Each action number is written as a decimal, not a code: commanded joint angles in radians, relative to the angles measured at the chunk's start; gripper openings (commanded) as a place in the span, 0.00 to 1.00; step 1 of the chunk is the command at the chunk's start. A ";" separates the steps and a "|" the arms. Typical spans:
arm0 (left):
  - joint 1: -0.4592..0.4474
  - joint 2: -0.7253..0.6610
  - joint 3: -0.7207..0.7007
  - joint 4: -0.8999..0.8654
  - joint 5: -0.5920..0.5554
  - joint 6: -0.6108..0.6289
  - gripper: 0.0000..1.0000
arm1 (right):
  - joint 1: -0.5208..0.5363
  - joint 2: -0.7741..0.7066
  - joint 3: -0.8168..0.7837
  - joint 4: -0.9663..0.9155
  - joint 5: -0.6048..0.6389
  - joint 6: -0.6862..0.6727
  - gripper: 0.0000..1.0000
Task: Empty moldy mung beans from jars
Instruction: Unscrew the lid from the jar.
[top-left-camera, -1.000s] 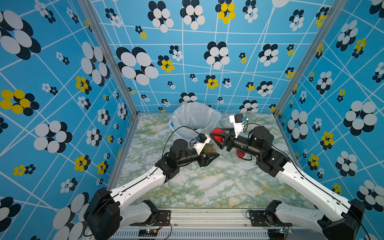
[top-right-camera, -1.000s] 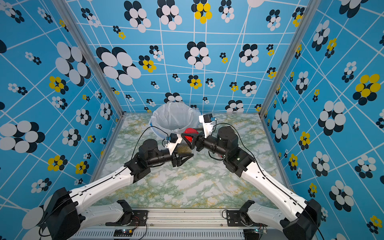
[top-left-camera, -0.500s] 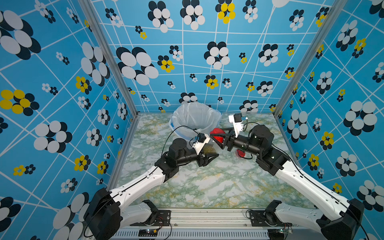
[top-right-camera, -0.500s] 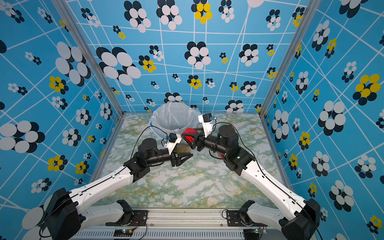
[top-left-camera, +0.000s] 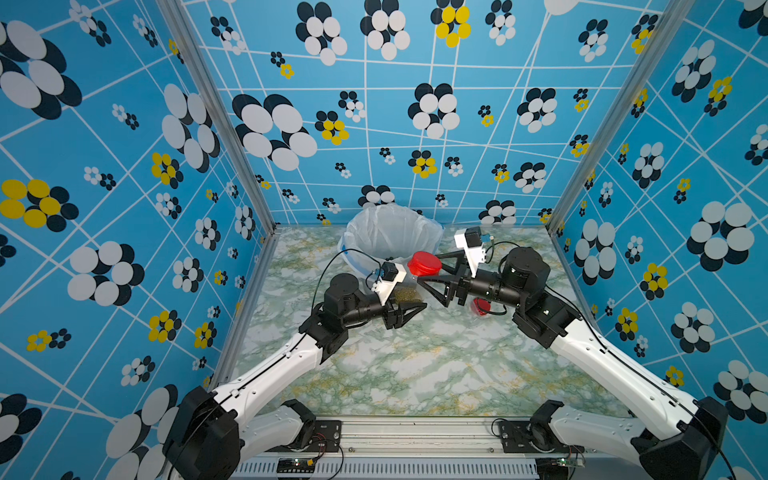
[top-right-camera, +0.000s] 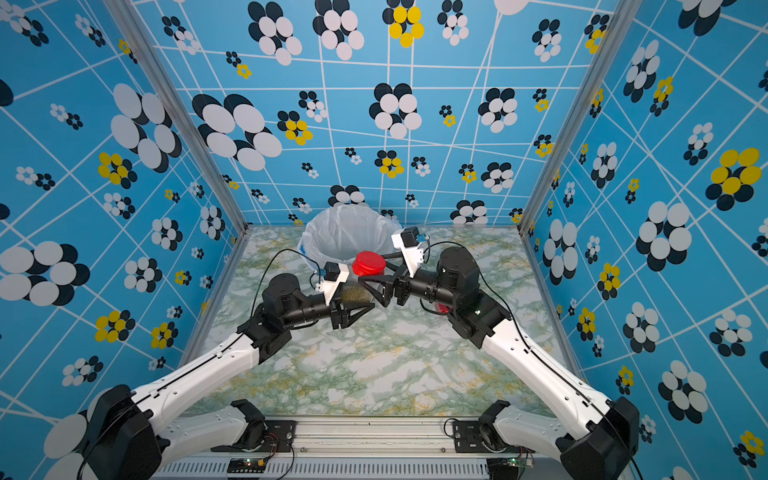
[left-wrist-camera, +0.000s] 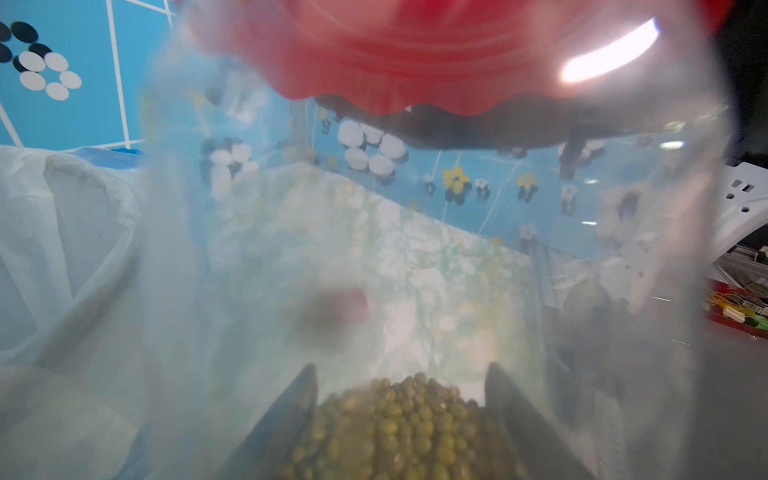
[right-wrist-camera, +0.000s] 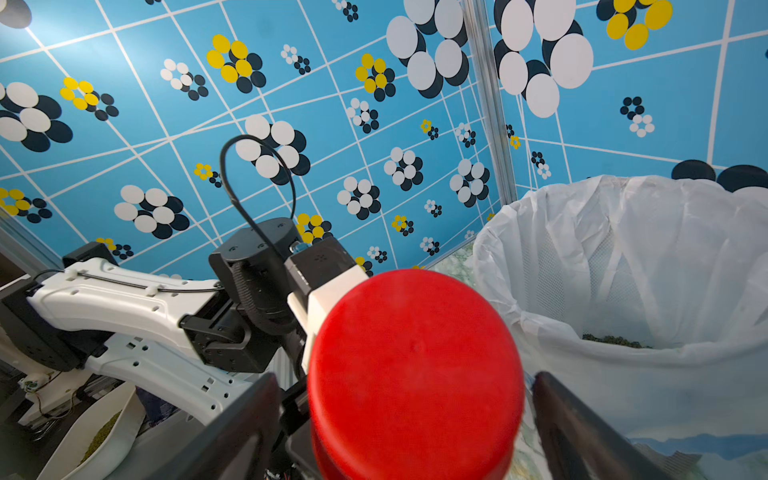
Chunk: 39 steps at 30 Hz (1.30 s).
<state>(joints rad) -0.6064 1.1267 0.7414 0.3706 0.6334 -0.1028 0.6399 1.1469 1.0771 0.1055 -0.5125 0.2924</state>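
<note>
My left gripper (top-left-camera: 411, 298) (top-right-camera: 360, 300) is shut on a clear jar (top-left-camera: 409, 289) (left-wrist-camera: 415, 249), held upright well above the table in front of the bucket. Moldy mung beans (top-left-camera: 405, 296) (top-right-camera: 355, 294) (left-wrist-camera: 399, 424) fill its lower part, between my dark fingers (left-wrist-camera: 286, 415). A wide red lid (top-left-camera: 424, 262) (top-right-camera: 369, 262) (right-wrist-camera: 415, 374) sits on top of it. My right gripper (top-left-camera: 422, 269) (top-right-camera: 368, 268) (right-wrist-camera: 407, 415) is open around that lid, with a gap at each finger (right-wrist-camera: 582, 428). A second jar with a red lid (top-left-camera: 480, 308) (top-right-camera: 443, 308) stands on the table, mostly hidden under my right arm.
The bucket lined with a white bag (top-left-camera: 390, 232) (top-right-camera: 345, 232) (right-wrist-camera: 623, 270) stands at the back middle, right behind the held jar, with some beans (right-wrist-camera: 615, 341) at its bottom. Blue patterned walls close in the marble table (top-left-camera: 415, 365) on three sides.
My right gripper's jaws have spread apart and come off the red lid. Both arms and the held jar stay almost where they were.
</note>
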 joint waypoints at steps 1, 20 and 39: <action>-0.032 -0.036 0.025 -0.048 -0.104 0.037 0.54 | -0.003 0.008 0.042 -0.020 0.059 0.021 0.97; -0.162 -0.062 0.059 -0.157 -0.570 0.150 0.52 | 0.044 0.096 0.086 -0.014 0.144 0.193 0.81; -0.100 -0.108 0.036 -0.208 -0.452 0.196 0.53 | 0.023 0.041 0.027 0.007 0.129 0.090 0.58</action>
<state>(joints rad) -0.7433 1.0641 0.7624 0.1661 0.1219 0.0883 0.6949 1.2308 1.1206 0.0853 -0.3645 0.4404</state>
